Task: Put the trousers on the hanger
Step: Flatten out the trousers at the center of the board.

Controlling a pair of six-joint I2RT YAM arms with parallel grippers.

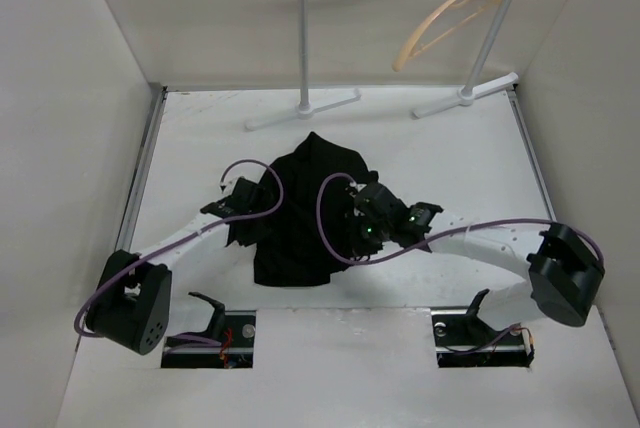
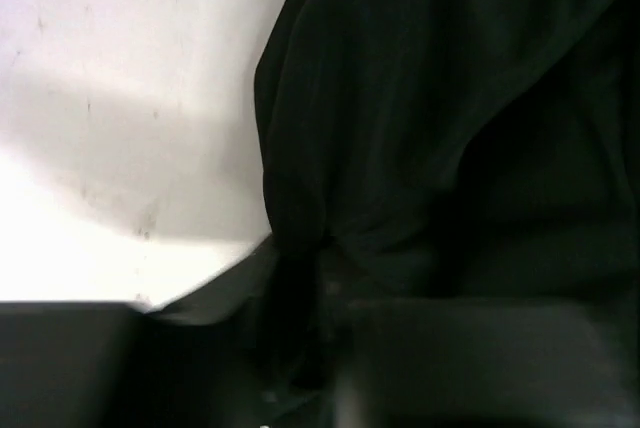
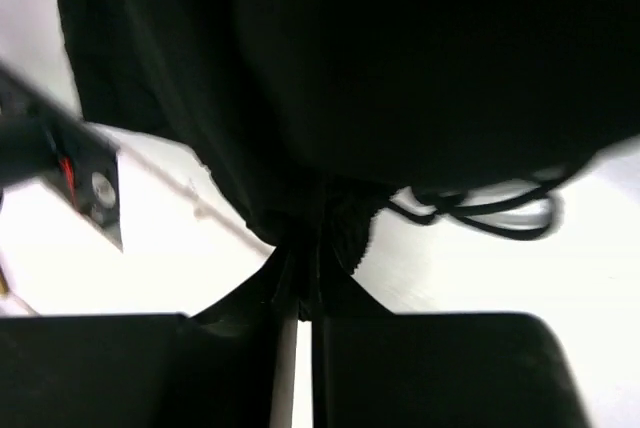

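The black trousers lie bunched in the middle of the table. My left gripper is at their left edge, shut on a fold of the cloth. My right gripper is at their right edge, shut on a pinched fold of the cloth. The cloth fills most of both wrist views. The light tan hanger hangs by its hook from the white rail at the back right, far from both grippers.
The white rail stand stands at the back, its feet on the table. White walls close in left, right and back. Two slots sit at the near edge by the arm bases.
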